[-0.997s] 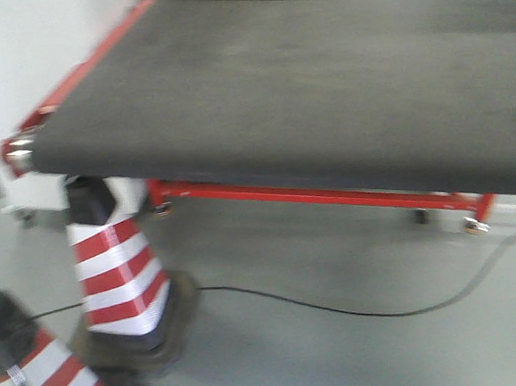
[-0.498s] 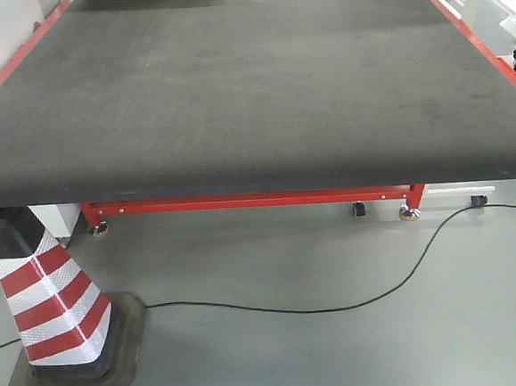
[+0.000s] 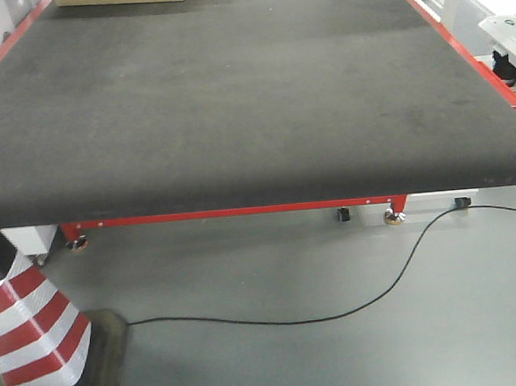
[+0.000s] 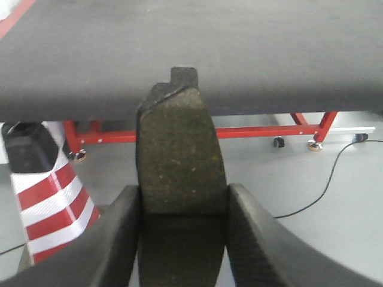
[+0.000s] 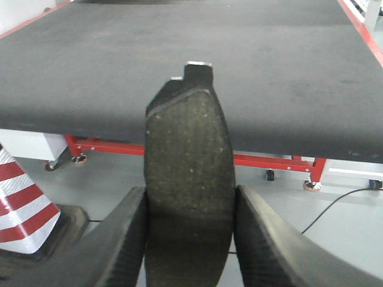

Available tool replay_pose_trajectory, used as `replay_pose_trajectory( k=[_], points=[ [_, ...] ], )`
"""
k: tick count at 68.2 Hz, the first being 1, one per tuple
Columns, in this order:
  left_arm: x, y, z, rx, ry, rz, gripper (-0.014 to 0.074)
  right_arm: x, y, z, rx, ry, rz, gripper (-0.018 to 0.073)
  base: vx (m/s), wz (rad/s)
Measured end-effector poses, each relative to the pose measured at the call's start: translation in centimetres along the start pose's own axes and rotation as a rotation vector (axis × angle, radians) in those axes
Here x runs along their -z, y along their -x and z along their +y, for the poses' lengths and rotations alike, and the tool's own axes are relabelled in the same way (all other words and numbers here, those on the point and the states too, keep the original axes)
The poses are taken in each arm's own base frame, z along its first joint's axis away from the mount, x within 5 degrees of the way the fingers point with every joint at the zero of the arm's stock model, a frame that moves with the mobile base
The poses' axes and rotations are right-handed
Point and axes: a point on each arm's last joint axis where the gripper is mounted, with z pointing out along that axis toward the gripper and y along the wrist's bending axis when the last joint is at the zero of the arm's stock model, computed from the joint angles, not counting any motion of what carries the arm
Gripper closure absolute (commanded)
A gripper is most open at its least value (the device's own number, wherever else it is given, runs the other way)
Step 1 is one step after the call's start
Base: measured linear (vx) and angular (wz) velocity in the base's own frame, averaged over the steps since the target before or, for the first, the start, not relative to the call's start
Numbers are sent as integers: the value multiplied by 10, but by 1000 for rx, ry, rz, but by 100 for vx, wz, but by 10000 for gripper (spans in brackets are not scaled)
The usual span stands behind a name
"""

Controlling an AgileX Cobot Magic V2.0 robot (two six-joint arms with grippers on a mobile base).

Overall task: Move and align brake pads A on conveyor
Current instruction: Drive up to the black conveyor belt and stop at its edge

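Cone (image 3: 32, 327) is shifted leftward in view; brake pad (image 4: 179, 149) is clamped by left gripper (image 4: 182, 197), second pad (image 5: 188, 137) by right gripper (image 5: 190, 200).

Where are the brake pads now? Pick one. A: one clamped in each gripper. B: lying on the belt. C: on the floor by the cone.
A: the left gripper clamps one pad and the right gripper the other pad.
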Motion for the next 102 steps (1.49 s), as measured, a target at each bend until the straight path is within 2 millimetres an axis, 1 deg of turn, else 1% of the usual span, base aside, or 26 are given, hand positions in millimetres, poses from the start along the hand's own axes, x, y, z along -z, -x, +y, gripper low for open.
replay_pose_trajectory(
  k=[22, 102],
  points=[
    [0, 0, 0, 0, 0, 0, 603, 0, 0, 0, 0, 0, 0, 566, 24, -5],
    [0, 0, 0, 0, 0, 0, 603, 0, 0, 0, 0, 0, 0, 566, 34, 2]
  ],
)
